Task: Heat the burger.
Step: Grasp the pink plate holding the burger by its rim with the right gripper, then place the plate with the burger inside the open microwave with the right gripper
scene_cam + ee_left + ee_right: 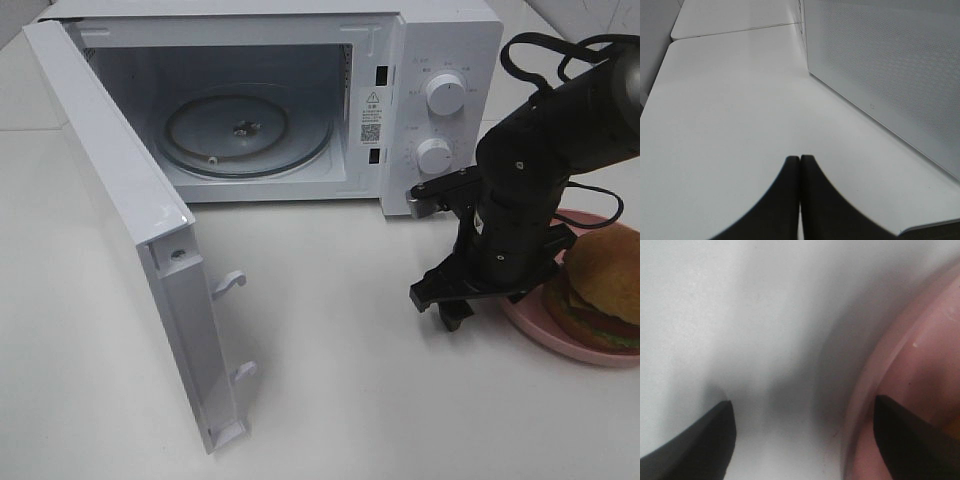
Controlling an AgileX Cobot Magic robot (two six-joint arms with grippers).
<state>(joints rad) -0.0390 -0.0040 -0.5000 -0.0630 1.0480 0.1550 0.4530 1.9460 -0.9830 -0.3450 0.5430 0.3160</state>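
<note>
The burger [603, 275], a golden-brown bun over dark patty and green lettuce, sits on a pink plate [540, 330] at the right edge of the exterior view. My right gripper [470, 308] hangs low at the plate's left rim and is open. In the right wrist view the gripper [802, 407] straddles the rim: one fingertip [900, 435] is over the pink plate [905, 355], the other over the white table. Nothing is held. My left gripper [800, 159] is shut and empty above the table; it does not show in the exterior view.
The white microwave [440, 60] stands at the back with its door [130, 230] swung wide open to the left and an empty glass turntable [245, 130] inside. A perforated white microwave panel [890, 70] stands close beside my left gripper.
</note>
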